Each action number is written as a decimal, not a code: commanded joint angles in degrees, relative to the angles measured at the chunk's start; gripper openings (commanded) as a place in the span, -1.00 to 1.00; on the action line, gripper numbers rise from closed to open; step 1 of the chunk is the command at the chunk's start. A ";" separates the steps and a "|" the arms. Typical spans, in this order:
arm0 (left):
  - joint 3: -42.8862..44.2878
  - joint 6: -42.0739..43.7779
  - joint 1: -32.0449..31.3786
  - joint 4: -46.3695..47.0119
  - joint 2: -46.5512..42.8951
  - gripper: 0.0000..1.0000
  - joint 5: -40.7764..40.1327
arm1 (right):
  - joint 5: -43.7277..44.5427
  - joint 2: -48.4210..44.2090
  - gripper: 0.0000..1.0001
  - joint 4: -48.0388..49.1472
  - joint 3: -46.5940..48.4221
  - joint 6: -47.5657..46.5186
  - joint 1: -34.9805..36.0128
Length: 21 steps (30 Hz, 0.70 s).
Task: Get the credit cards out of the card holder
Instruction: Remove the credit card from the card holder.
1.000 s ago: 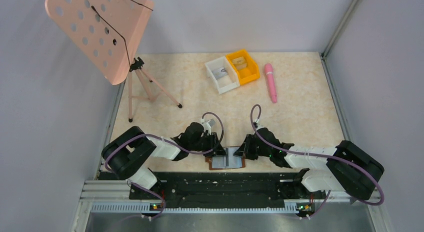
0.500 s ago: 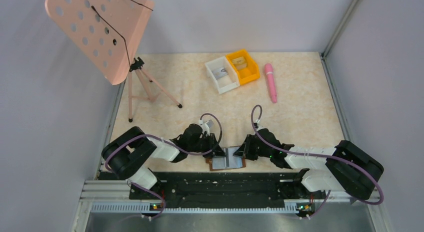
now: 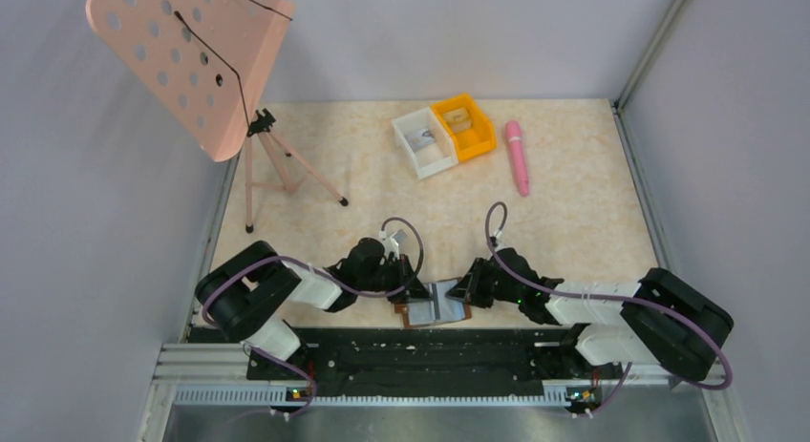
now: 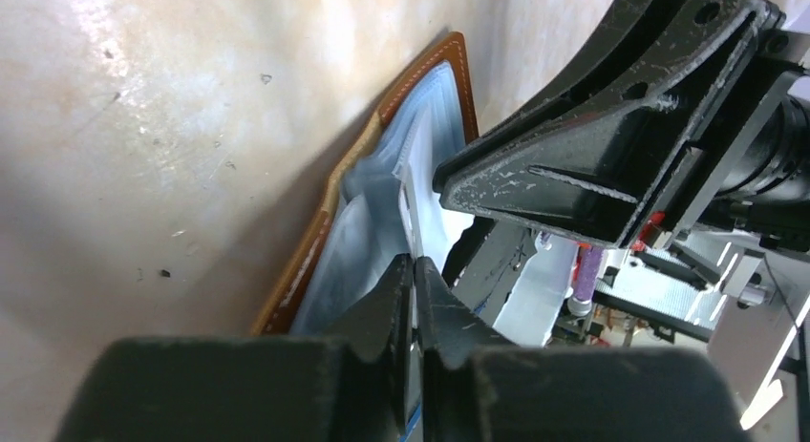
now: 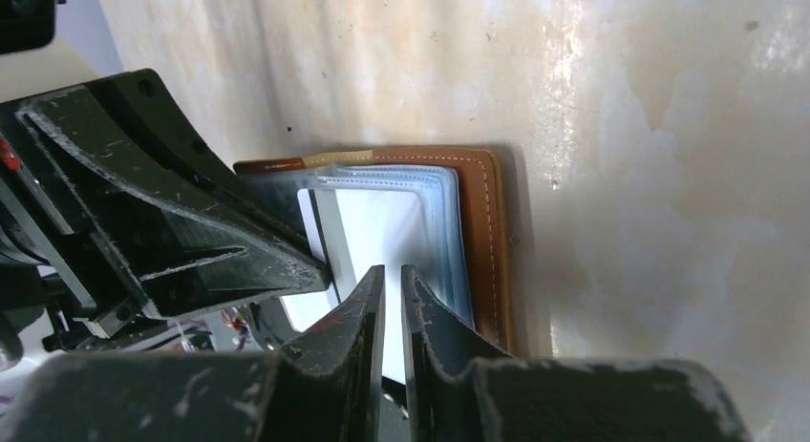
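Note:
The brown card holder [image 3: 436, 309] lies open at the table's near edge between both arms, its pale blue-grey pockets [image 4: 368, 237] lifted off the leather. My left gripper [image 3: 413, 291] [image 4: 417, 270] is shut on the thin edge of a whitish credit card [image 4: 411, 208] that stands up out of the pockets. From the right, my right gripper [image 3: 465, 294] [image 5: 387, 275] pinches the pale pocket sheets of the card holder [image 5: 487, 232], jaws almost together. The card's white face [image 5: 377, 227] shows just beyond those fingertips. Other credit cards are hidden in the pockets.
A white bin [image 3: 423, 136] and an orange bin [image 3: 463, 125] stand at the back, a pink pen [image 3: 517, 156] to their right. A pink perforated stand [image 3: 191, 60] on a tripod [image 3: 277, 170] fills the back left. A black rail [image 3: 411, 358] runs along the near edge.
My left gripper's jaws have closed onto the card. The card holder has tilted and shifted slightly between the two grippers. The right gripper keeps its grip.

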 commanded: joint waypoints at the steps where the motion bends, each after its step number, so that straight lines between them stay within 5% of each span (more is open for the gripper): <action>1: 0.28 -2.25 -0.69 8.06 1.37 -0.92 3.29 | -0.24 -0.35 -0.74 -8.97 -1.41 3.24 2.14; 7: 0.67 -2.09 -0.86 6.79 2.00 -1.00 1.73 | 6.24 -11.23 -0.70 -19.81 -0.44 2.40 2.48; 21: 0.73 3.79 -0.78 -11.08 -9.61 -1.00 -6.42 | 8.71 -14.54 -0.69 -26.21 -0.21 -1.11 2.55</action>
